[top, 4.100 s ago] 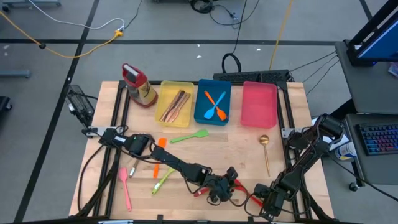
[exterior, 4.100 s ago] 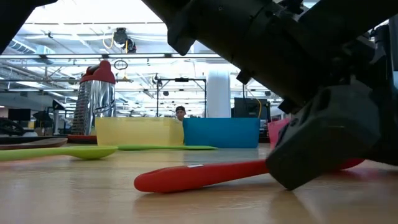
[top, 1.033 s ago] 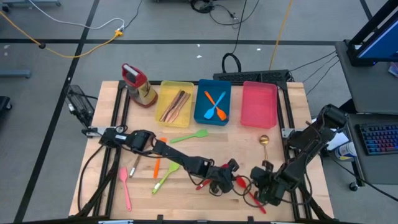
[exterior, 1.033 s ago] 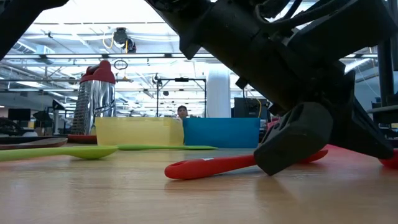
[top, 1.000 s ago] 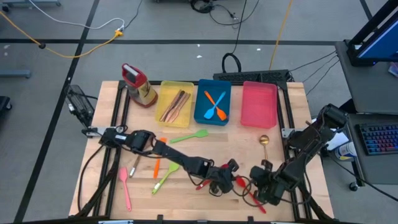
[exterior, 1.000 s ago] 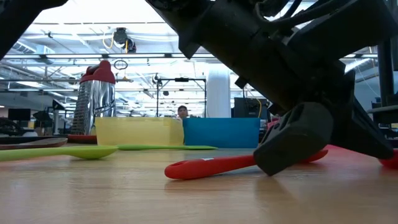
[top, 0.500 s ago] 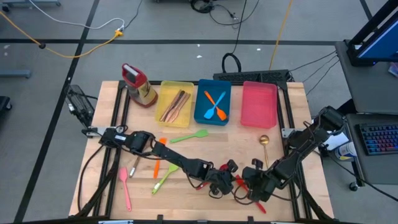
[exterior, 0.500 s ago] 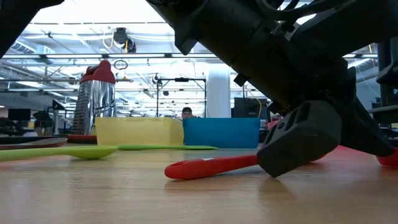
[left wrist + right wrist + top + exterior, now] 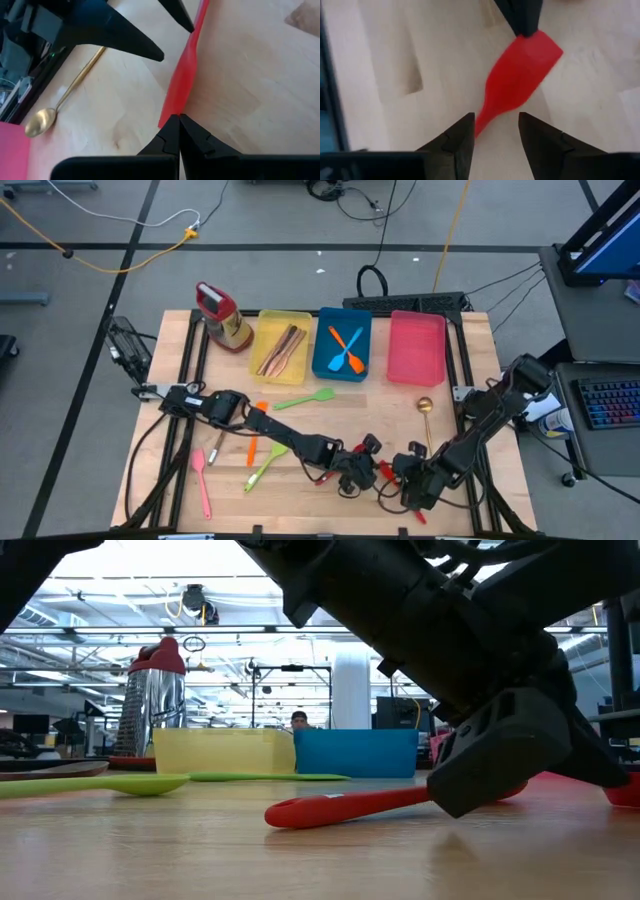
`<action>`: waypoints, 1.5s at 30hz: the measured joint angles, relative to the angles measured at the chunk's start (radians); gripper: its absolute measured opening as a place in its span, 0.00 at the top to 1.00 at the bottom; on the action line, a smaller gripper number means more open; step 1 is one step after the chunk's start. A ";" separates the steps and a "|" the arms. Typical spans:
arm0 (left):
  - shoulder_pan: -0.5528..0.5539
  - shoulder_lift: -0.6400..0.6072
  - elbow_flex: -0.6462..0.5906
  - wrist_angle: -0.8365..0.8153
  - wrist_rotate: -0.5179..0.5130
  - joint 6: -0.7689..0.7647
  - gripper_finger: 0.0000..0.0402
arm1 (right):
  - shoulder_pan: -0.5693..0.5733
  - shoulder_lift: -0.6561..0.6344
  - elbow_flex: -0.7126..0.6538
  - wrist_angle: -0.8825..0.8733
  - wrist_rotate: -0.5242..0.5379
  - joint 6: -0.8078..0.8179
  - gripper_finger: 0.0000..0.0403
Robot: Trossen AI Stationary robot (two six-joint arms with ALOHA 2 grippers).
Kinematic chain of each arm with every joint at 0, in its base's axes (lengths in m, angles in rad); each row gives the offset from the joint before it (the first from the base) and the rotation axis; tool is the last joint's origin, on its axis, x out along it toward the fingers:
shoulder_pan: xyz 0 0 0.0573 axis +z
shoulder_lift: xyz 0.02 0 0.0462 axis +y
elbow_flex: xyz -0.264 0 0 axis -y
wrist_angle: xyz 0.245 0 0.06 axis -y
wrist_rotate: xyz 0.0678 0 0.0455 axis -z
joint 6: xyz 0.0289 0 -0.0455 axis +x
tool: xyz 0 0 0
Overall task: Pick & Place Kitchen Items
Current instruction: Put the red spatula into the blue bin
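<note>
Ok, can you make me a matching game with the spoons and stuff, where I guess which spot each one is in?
Things:
1. wooden spoons
2. blue utensil
3. gold spoon
4. red spatula

Places:
A. bare table, near the pink tray
B. blue tray
C. between the two pincers
D. yellow tray

Pairs: 1-D, 2-B, 3-A, 4-C

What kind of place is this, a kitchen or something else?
Probably a robotics lab or workshop, not a kitchen: cables trail over a bare grey floor, a computer keyboard sits beside the table, and overhead metal framework fills the hall behind.
</note>
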 joint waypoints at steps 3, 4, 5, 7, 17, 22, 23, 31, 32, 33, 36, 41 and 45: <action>0.002 0.000 0.000 -0.025 0.006 -0.007 1.00 | 0.004 0.014 0.000 -0.027 0.000 0.047 0.64; 0.002 0.000 0.000 -0.031 0.008 -0.013 1.00 | 0.004 0.019 0.000 -0.032 -0.001 0.063 0.64; 0.001 0.000 0.000 -0.033 0.008 -0.021 1.00 | 0.004 0.027 0.000 -0.029 -0.005 0.078 0.64; 0.002 0.000 0.000 -0.031 0.008 -0.029 1.00 | 0.004 0.040 0.001 -0.017 -0.031 0.100 0.64; 0.001 0.000 0.000 -0.015 0.010 -0.024 1.00 | 0.005 0.031 0.002 0.003 -0.029 0.128 0.64; 0.002 -0.002 0.000 -0.013 0.010 -0.021 1.00 | 0.005 0.016 0.002 0.058 -0.007 0.176 0.64; 0.002 -0.002 0.000 -0.012 0.010 -0.021 1.00 | 0.005 0.016 0.002 0.069 -0.008 0.181 0.64; 0.001 -0.002 0.000 0.005 0.010 -0.029 1.00 | 0.005 0.018 0.001 0.076 -0.027 0.231 0.64; 0.001 -0.002 0.000 0.005 0.010 -0.036 1.00 | 0.005 0.018 0.001 0.069 -0.028 0.231 0.64; 0.001 -0.002 0.000 0.005 0.010 -0.043 1.00 | 0.005 0.018 0.001 0.062 -0.031 0.231 0.64; 0.001 -0.002 0.000 0.005 0.010 -0.045 1.00 | 0.005 0.020 0.001 0.049 -0.059 0.234 0.64; 0.001 -0.002 0.000 0.016 0.008 -0.047 1.00 | 0.005 0.054 0.002 0.070 -0.120 0.260 0.64; 0.001 -0.002 0.001 0.040 0.008 -0.047 1.00 | 0.005 0.077 0.003 0.075 -0.119 0.246 0.64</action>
